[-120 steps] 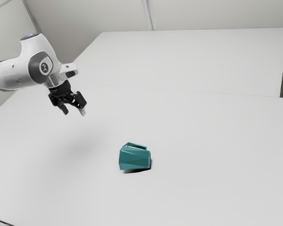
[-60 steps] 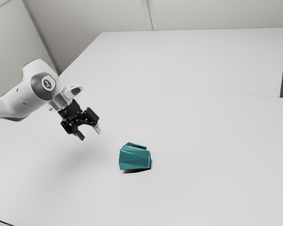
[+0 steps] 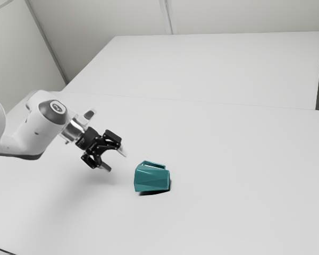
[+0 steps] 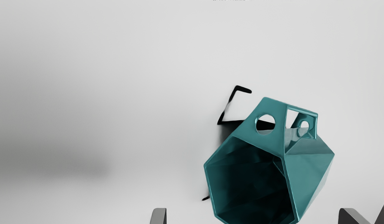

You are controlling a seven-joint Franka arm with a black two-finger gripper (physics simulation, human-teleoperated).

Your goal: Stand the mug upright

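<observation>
In the exterior view my gripper (image 3: 116, 161) is open and tilted above the table, a short gap from the mug toward the exterior view's left. The teal faceted mug (image 3: 152, 179) lies on its side, its handle uppermost. From the wrist view, the mug (image 4: 307, 174) turns its dark open mouth toward my hand, with the holed handle on its upper side. The two fingertips of the gripper (image 4: 252, 216) stand wide apart there, and the mug appears between their lines, not held.
The white table (image 3: 228, 212) carries the mug, with a dark shadow against it. Behind rises a pale panel (image 3: 218, 69), and a thin dark line (image 3: 1, 249) crosses the near left corner.
My hand has come down and toward the exterior view's right, closer to the mug, tilting more as it moved. The mug has stayed where it was.
</observation>
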